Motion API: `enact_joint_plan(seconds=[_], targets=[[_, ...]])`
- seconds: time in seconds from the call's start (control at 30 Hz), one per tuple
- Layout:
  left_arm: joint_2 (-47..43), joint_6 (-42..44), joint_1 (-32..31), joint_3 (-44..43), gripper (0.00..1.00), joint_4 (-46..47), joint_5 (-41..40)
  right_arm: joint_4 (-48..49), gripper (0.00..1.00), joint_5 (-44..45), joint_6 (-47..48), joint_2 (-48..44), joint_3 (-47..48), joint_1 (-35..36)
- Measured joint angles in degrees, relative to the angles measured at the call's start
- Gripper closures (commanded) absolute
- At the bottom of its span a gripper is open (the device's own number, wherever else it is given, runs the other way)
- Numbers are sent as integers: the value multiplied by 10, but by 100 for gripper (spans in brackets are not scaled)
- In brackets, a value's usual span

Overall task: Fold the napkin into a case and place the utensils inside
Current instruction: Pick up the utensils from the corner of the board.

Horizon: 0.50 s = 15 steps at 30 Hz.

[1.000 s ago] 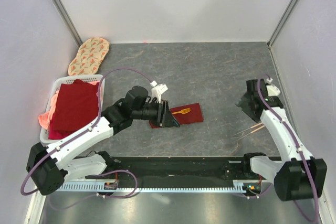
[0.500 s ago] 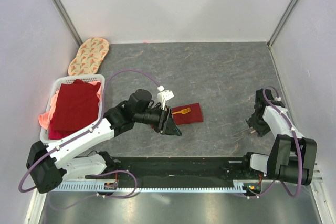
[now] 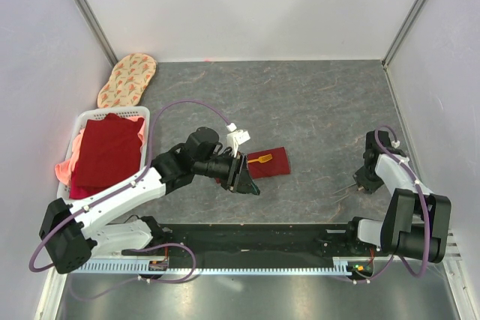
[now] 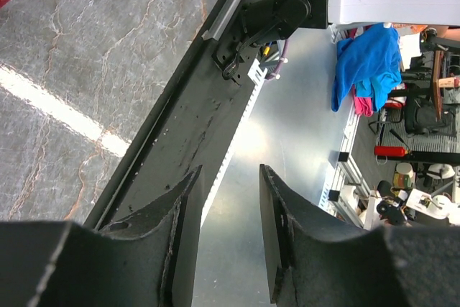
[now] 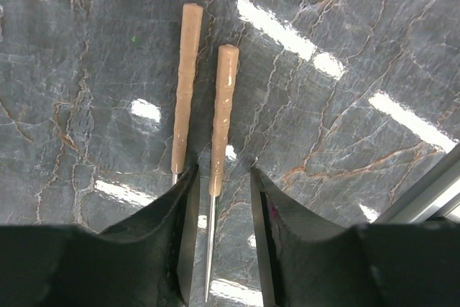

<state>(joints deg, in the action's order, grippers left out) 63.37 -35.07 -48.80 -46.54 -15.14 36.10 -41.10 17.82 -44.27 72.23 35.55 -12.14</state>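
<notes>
Two slender utensils [image 5: 223,102], tan handles, thin silver shafts

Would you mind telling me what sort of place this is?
Probably a robotics lab cell: left arm and right arm bolted to a rail, white walls boxing in the grey table, and a cluttered workroom beyond, in the left wrist view.

Two tan-handled utensils [image 5: 185,84] lie side by side on the grey marbled desk [image 5: 345,127]; the right claw [image 5: 220,177] straddles the right-hand one's thin metal shaft, jaws apart.
</notes>
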Motion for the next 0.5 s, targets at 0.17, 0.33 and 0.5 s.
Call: enact_joint_plan(seconds=[0.17,0.33,0.5], targets=[[0,0,0,0,57,0,0,16,75,-6,-1,0,-6,0],[4,0,0,0,57,0,1,30,93,-16,-6,-3,-11,0],[11,0,0,0,57,0,6,35,100,-17,-17,-27,-25,-4]])
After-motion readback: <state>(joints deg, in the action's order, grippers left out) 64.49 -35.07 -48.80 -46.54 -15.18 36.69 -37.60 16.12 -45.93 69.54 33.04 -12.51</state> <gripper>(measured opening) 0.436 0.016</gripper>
